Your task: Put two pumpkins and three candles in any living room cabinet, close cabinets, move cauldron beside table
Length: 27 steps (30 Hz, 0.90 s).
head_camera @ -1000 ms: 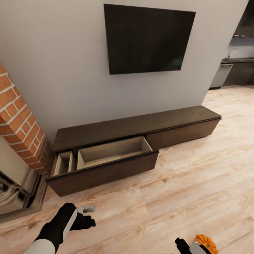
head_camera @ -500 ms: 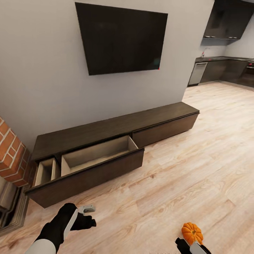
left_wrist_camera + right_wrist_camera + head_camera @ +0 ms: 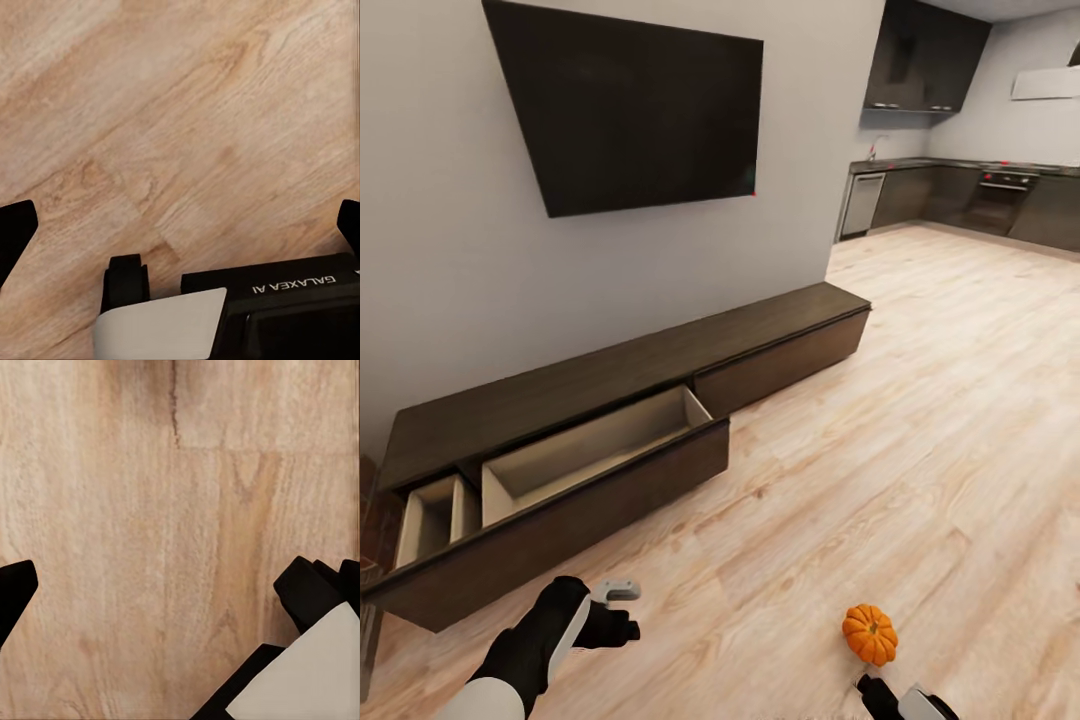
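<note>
- Head view: your left gripper (image 3: 622, 606) hangs low over the wooden floor (image 3: 880, 440), its fingers pointing down; from here you cannot tell how wide it stands; nothing is seen in it.
- Beyond that gripper the long dark cabinet runs along the grey wall under the television (image 3: 630, 110); its wide drawer (image 3: 585, 455) is pulled out, pale inside, with nothing seen in it; a narrow compartment (image 3: 435, 515) beside it is also open; the drawer front (image 3: 780, 360) further along is shut.
- One pumpkin (image 3: 870, 634) sits on the floor just beyond your right arm (image 3: 905, 700), which shows at the bottom edge; the pumpkin is apart from the arm and well to the side of the open drawer; you cannot tell the right fingers' state here.
- Dark kitchen units (image 3: 960, 190) stand far beyond the cabinet's end.
- Left wrist view: both black fingertips (image 3: 15, 232) sit at the picture's far edges, spread wide; only floor planks lie between them.
- Right wrist view: one black fingertip (image 3: 13, 589) sits at the picture's edge, with bare wood plank beyond it; the fingers look spread and hold nothing.
</note>
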Available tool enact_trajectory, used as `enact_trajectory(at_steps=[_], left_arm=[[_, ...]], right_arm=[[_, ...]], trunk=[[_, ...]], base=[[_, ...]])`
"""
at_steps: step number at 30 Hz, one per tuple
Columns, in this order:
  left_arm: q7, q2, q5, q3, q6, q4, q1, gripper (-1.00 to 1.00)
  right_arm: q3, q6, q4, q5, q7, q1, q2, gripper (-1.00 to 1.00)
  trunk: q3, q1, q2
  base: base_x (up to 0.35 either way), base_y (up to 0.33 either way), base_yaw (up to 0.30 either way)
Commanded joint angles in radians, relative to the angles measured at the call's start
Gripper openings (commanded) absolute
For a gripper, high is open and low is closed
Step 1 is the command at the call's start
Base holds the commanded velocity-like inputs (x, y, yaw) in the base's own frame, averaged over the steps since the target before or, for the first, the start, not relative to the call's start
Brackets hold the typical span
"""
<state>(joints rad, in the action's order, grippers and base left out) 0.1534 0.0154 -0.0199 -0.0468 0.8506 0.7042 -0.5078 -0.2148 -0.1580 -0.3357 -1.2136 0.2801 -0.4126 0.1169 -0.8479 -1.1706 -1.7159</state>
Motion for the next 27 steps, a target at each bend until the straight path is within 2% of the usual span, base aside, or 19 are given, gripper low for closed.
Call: enact_trajectory(at_steps=[1, 6, 17, 23, 27], left_arm=[[0.0, 0.0, 0.0, 0.0, 0.0, 0.0, 0.0, 1.0], [-0.001, 0.0, 0.002, -0.001, -0.003, 0.0, 0.0, 1.0], [-0.002, 0.0, 0.003, -0.001, -0.005, 0.0, 0.0, 1.0], [-0.002, 0.0, 0.002, -0.001, -0.005, 0.0, 0.0, 1.0], [-0.001, 0.0, 0.002, -0.001, -0.004, 0.0, 0.0, 1.0]], right_arm=[[0.0, 0.0, 0.001, 0.0, 0.0, 0.0, 0.0, 1.0], [0.0, 0.001, 0.003, 0.0, 0.0, 0.0, 0.001, 1.0], [0.002, 0.002, 0.006, -0.001, 0.001, 0.0, 0.021, 1.0], [0.002, 0.002, 0.006, -0.001, 0.001, 0.0, 0.021, 1.0], [0.002, 0.002, 0.006, -0.001, 0.001, 0.0, 0.021, 1.0]], trunk=[[0.0, 0.0, 0.0], [-0.001, 0.0, 0.0], [-0.006, 0.0, 0.0], [-0.008, 0.0, 0.0], [-0.008, 0.0, 0.0]], base=[[0.018, 0.0, -0.288], [0.145, 0.0, -0.288], [0.306, -0.071, -0.276], [0.317, -0.043, -0.096], [0.146, -0.005, -0.031]])
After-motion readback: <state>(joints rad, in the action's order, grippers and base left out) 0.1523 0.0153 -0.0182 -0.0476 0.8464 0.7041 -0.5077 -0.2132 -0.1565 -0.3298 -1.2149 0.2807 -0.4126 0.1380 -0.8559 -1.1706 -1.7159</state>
